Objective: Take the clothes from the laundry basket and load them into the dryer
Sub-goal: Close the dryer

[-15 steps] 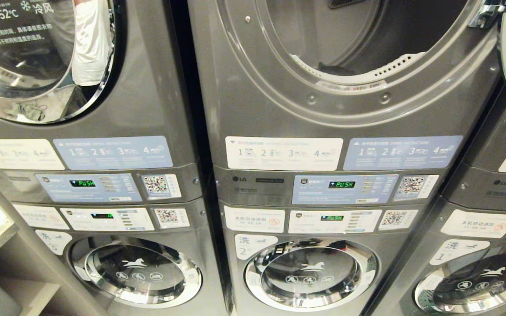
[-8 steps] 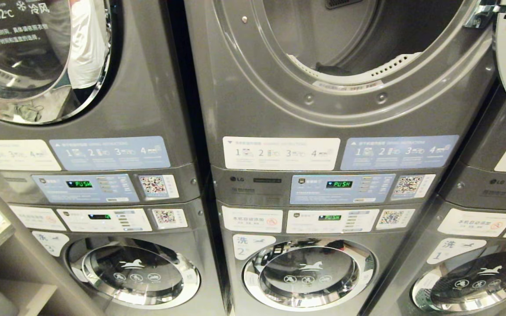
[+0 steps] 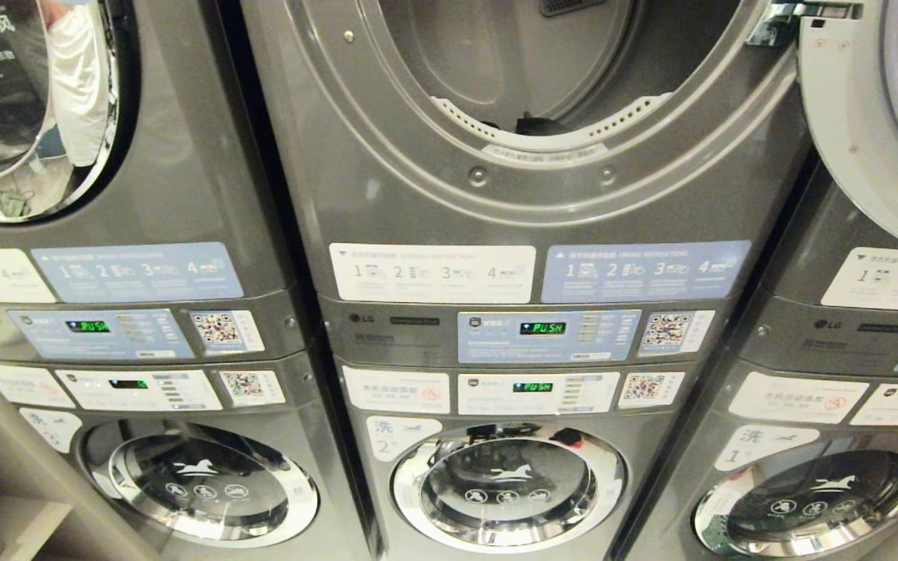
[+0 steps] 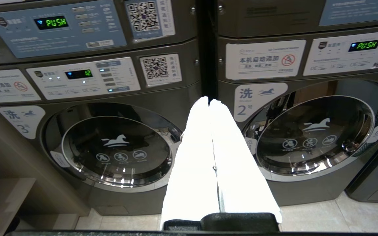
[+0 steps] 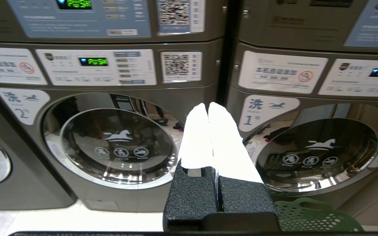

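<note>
The dryer with its door swung open fills the upper middle of the head view, its round opening bare of cloth save one small dark item lying at the lower lip of the drum; the door hangs just beside the dryer's opening on its right; below the dryer sits a washer marked 2, its door closed. The left gripper points at the dark seam between the washer marked 3 and the one marked 2, jaws pressed together and holding nothing; the right gripper points at the seam on the other side of the washer marked 2, next to the washer marked 1, jaws likewise pressed together and empty. A green perforated laundry basket shows on the floor below the washer marked 1, beside the right gripper's body; its contents cannot be seen.
</note>
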Tool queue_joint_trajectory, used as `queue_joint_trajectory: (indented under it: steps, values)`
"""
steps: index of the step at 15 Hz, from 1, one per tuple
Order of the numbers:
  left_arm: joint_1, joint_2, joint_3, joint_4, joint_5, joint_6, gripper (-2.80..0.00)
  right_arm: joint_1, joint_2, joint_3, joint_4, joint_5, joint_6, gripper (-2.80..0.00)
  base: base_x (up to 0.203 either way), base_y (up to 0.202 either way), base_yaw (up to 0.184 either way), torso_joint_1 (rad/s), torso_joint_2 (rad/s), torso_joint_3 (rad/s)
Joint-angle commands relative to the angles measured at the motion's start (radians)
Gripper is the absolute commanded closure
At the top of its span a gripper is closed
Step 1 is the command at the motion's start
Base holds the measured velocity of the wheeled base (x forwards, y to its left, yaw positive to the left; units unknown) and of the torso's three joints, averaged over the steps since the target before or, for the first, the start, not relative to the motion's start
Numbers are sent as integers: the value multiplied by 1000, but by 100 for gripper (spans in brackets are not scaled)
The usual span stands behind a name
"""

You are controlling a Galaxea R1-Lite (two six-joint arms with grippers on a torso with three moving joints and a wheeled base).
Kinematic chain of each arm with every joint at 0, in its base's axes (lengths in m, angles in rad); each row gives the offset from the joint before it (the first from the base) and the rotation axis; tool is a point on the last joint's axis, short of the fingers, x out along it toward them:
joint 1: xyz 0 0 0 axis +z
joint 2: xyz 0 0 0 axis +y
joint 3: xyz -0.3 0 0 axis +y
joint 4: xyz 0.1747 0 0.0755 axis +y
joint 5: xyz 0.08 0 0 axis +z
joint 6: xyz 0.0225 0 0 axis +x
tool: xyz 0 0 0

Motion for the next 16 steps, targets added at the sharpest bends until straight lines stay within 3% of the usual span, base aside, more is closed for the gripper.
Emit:
queue_joint_trajectory:
  steps: [1, 16]
  values:
    - [0, 0, 0, 0, 0, 1, 0, 0, 0, 0, 0, 0, 0, 0, 0, -193, 0, 2, 2, 0]
    - [0, 0, 0, 0, 0, 1, 0, 0, 0, 0, 0, -2, 2, 0, 0, -193, 1, 3, 3, 2]
